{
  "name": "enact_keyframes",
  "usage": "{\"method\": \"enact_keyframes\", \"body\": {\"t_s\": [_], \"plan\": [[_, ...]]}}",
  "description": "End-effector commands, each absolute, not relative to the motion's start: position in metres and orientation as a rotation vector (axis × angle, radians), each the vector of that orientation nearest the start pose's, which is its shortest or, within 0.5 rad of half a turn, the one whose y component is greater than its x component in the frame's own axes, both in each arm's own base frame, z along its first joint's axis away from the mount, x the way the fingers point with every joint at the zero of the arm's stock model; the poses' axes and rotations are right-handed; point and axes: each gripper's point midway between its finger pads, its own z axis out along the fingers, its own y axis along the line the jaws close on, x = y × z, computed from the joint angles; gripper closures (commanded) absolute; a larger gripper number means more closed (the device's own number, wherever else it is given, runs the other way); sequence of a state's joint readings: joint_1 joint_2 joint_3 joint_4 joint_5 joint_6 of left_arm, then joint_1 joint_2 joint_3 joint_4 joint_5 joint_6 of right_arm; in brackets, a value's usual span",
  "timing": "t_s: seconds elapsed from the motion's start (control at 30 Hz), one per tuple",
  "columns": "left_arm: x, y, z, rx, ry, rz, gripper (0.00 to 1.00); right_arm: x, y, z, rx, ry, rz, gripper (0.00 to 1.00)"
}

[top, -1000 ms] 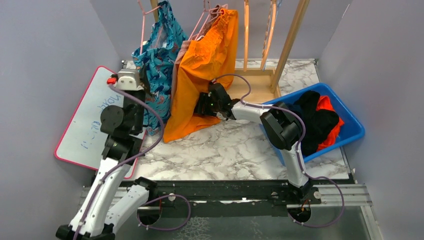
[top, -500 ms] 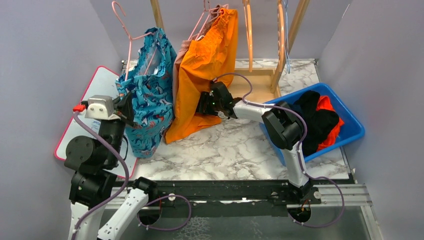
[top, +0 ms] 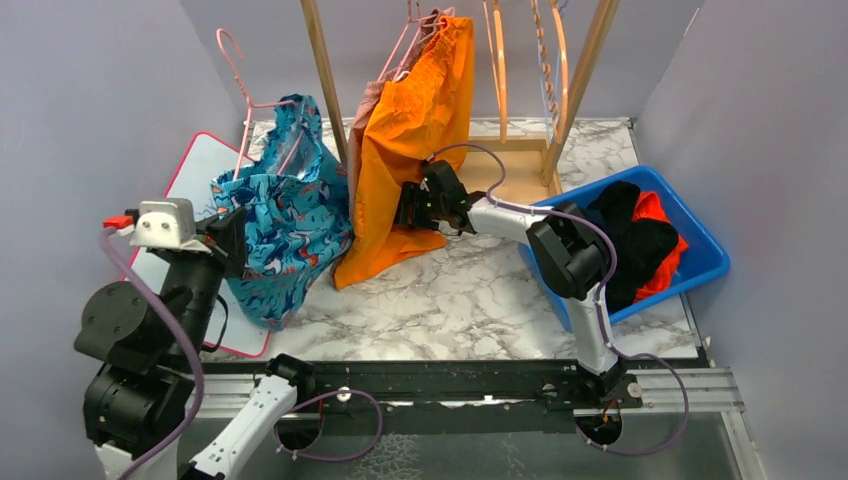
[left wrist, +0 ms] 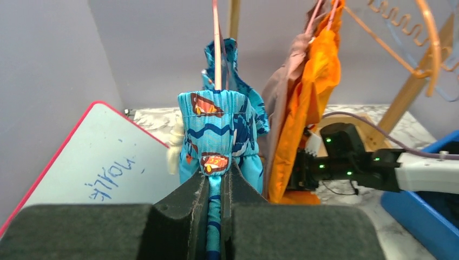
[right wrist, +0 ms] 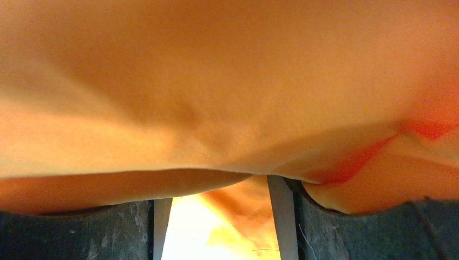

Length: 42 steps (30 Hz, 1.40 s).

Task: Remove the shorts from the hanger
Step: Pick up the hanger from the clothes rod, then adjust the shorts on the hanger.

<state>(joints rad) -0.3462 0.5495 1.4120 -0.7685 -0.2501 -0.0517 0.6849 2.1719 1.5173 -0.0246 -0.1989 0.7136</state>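
Observation:
The blue cartoon-print shorts (top: 285, 225) hang from a pink hanger (top: 247, 95) that leans left of the rack. My left gripper (top: 232, 240) is shut on their side, just below the waistband; in the left wrist view the blue shorts (left wrist: 219, 124) run pinched between the pads of my left gripper (left wrist: 216, 187), under the pink hanger (left wrist: 216, 49). The bright orange shorts (top: 410, 125) hang on the rack, with dusty pink shorts (top: 363, 105) behind them. My right gripper (top: 412, 212) presses into the orange cloth, jaws apart. The orange shorts (right wrist: 216, 81) fill the right wrist view and drape over my right gripper (right wrist: 216, 222).
A blue bin (top: 705, 262) at the right holds black shorts (top: 630, 235) and red-orange shorts (top: 655, 210). A pink-rimmed whiteboard (top: 185, 190) lies at the left. The wooden rack's posts (top: 325, 85) carry bare orange hangers (top: 495, 60). Grey walls close in on both sides.
My left arm has pulled back toward the near left, dragging the blue shorts and their pink hanger away from the rack. The right gripper stays against the orange shorts.

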Motion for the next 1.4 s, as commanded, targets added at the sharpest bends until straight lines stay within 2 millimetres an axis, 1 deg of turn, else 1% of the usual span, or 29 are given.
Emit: {"method": "enact_keyframes", "body": {"t_s": [0.0,0.07,0.1,0.13,0.2,0.3,0.43,0.53,0.63,0.7,0.73,0.8,0.87,0.93,1.0,1.07,1.17,1.23,1.27,1.3,1.37], "plan": [[0.144,-0.023,0.463,0.059,1.633,-0.2,1.0,0.4,0.403,0.083,-0.111,2.378,0.966,0.35],[0.145,-0.024,0.448,0.086,1.765,-0.169,1.0,0.396,0.401,0.084,-0.115,2.383,0.966,0.35],[0.144,-0.023,0.441,0.086,1.81,-0.158,1.0,0.394,0.4,0.084,-0.113,2.385,0.967,0.35],[0.143,-0.025,0.438,0.084,1.818,-0.171,1.0,0.393,0.4,0.085,-0.115,2.387,0.973,0.34],[0.138,-0.028,0.445,0.087,1.772,-0.211,1.0,0.39,0.4,0.086,-0.123,2.385,0.989,0.34],[0.123,-0.035,0.459,0.132,1.742,-0.277,1.0,0.388,0.401,0.082,-0.14,2.399,0.995,0.34],[0.102,-0.061,0.478,0.242,1.686,-0.462,1.0,0.39,0.399,0.077,-0.136,2.418,0.975,0.34],[0.09,-0.081,0.483,0.351,1.647,-0.572,1.0,0.388,0.397,0.079,-0.137,2.425,0.972,0.34],[0.084,-0.104,0.472,0.464,1.668,-0.69,1.0,0.38,0.394,0.086,-0.15,2.426,0.988,0.34],[0.085,-0.115,0.462,0.516,1.694,-0.739,1.0,0.372,0.394,0.094,-0.173,2.399,1.035,0.33],[0.087,-0.117,0.457,0.523,1.708,-0.744,1.0,0.368,0.395,0.1,-0.193,2.371,1.067,0.33],[0.091,-0.118,0.453,0.526,1.722,-0.737,1.0,0.362,0.396,0.106,-0.24,2.312,1.141,0.32],[0.088,-0.121,0.452,0.563,1.705,-0.749,1.0,0.36,0.395,0.106,-0.256,2.314,1.183,0.32],[0.083,-0.131,0.451,0.634,1.676,-0.801,1.0,0.362,0.391,0.105,-0.249,2.338,1.177,0.32],[0.076,-0.143,0.448,0.72,1.648,-0.877,1.0,0.365,0.381,0.106,-0.203,2.363,1.1,0.33],[0.076,-0.153,0.443,0.765,1.626,-0.934,1.0,0.366,0.364,0.111,-0.137,2.35,1.016,0.33],[0.086,-0.163,0.428,0.798,1.644,-0.962,1.0,0.364,0.327,0.118,-0.002,2.306,0.849,0.3],[0.093,-0.166,0.42,0.822,1.641,-0.963,1.0,0.36,0.297,0.13,0.058,2.265,0.724,0.27],[0.096,-0.168,0.419,0.83,1.628,-0.958,1.0,0.357,0.284,0.134,0.075,2.253,0.666,0.26],[0.099,-0.169,0.418,0.836,1.611,-0.954,1.0,0.354,0.271,0.141,0.088,2.229,0.623,0.26],[0.104,-0.174,0.414,0.867,1.559,-0.955,1.0,0.346,0.254,0.154,0.057,2.185,0.572,0.24]]}}
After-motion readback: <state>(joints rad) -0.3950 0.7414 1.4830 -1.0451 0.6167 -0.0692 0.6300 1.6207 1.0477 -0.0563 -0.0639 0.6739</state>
